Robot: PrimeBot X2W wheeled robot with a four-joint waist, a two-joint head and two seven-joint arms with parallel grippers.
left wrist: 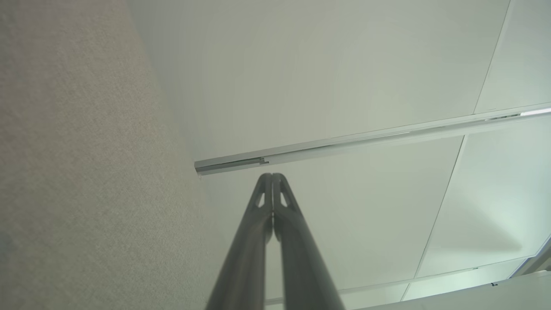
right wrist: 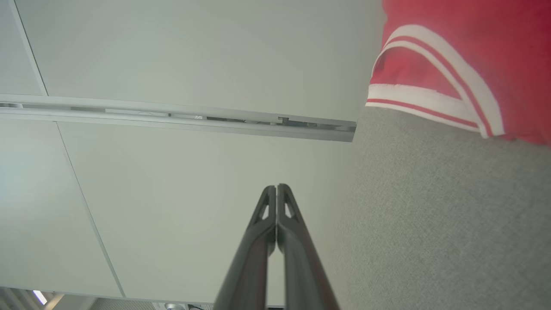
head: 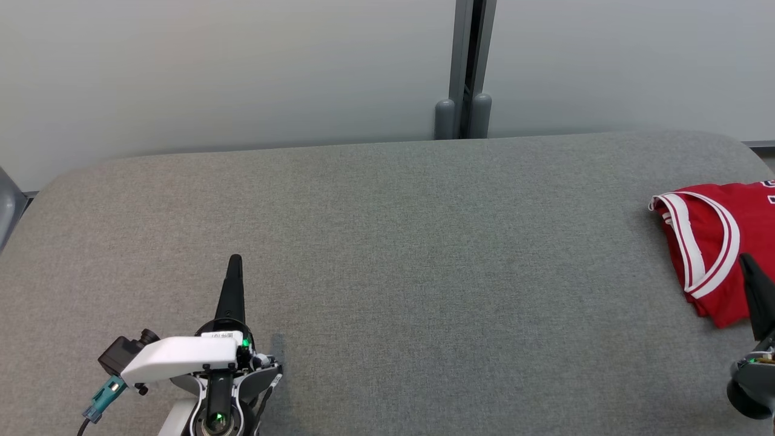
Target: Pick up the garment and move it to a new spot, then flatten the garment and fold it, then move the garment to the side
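Note:
The garment (head: 720, 242) is a red jersey with white-and-red trim, lying folded at the right end of the grey fabric surface (head: 424, 260) and running off the head view's right edge. In the right wrist view the garment (right wrist: 465, 56) fills the upper right corner. My right gripper (head: 746, 259) is shut, its dark tip over the jersey's lower right part, holding nothing; its fingers (right wrist: 275, 189) meet tip to tip. My left gripper (head: 235, 260) is shut and empty at the lower left, far from the jersey, its fingers (left wrist: 272, 177) pressed together.
A pale wall with a grey vertical post (head: 469, 66) stands behind the surface's far edge. The surface has rounded corners. A metal rail (right wrist: 181, 118) crosses the wall panels in both wrist views.

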